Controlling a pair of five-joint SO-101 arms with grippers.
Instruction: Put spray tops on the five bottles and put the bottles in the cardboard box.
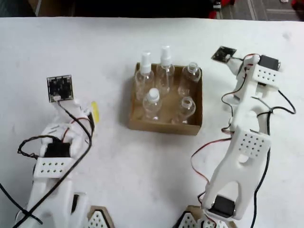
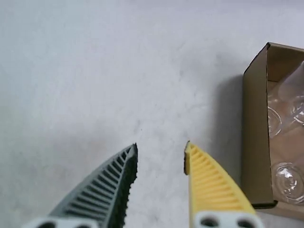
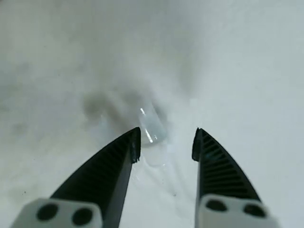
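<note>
Left end effector [image 2: 160, 152] sits closest in its wrist view, its grey and yellow fingers spread apart with nothing between them, hovering over bare white tabletop [image 1: 142, 180]. It is just beside the left wall of the cardboard box [image 1: 164, 127] and does not touch it.

All five bottles stand upright inside the box, which is at the middle of the tabletop. In the back row, the left bottle [image 1: 144, 76] and the middle bottle [image 1: 165, 71] carry tall white spray tops [image 1: 166, 51], while the back right bottle [image 1: 190, 78] has an open neck. In the front row, the left bottle [image 1: 152, 102] wears a white top, and the front right bottle [image 1: 185, 107] is uncapped.

To the right of the box, the right end effector [image 3: 166, 140] points down at the tabletop with its fingers spread. A small clear piece [image 3: 152, 126], possibly a cap, lies on the tabletop near the black fingertip.
</note>
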